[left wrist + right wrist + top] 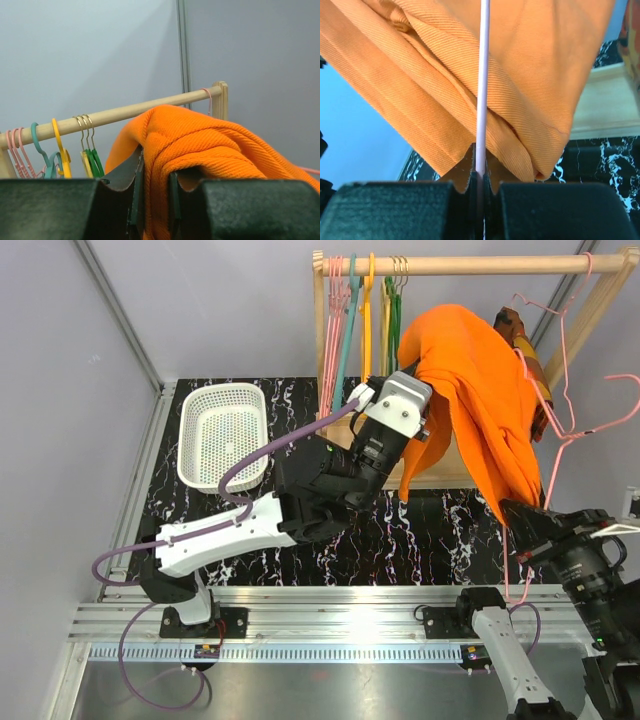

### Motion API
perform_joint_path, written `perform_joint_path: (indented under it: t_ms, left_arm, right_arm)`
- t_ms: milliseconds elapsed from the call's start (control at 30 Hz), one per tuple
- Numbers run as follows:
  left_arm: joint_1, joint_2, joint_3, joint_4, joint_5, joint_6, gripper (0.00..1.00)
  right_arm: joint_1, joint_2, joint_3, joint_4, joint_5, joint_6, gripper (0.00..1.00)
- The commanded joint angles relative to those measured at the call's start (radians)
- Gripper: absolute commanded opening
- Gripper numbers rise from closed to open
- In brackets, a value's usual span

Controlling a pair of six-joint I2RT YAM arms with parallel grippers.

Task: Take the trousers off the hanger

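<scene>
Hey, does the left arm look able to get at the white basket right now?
Probably yes: the basket lies open beside the left arm, nothing between, though its jaws are shut on the trousers.

White perforated basket [222, 435] on black marbled table [440, 540], wooden rack [450, 265] holding pink, teal, yellow, green hangers [345, 340]
</scene>
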Motion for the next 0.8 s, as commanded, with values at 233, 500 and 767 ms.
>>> perform_joint_path:
  t_ms: [233, 500, 767]
  left_arm:
    - [0.115, -0.084, 0.076, 0.132, 0.075, -0.168, 0.0]
    - [0.14, -0.094, 0.189, 0.039, 0.112, -0.218, 0.0]
    - [0.138, -0.152, 0.185, -0.028, 0.158, -0.307, 0.0]
  right_arm:
    - [0.002, -0.03, -0.042, 0.057, 0.23, 0.075, 0.0]
    - [0.007, -0.22, -0.273, 0.179, 0.176, 0.253, 0.0]
    - [0.007, -0.259, -0.321, 0.266, 0.113, 0.276, 0.0]
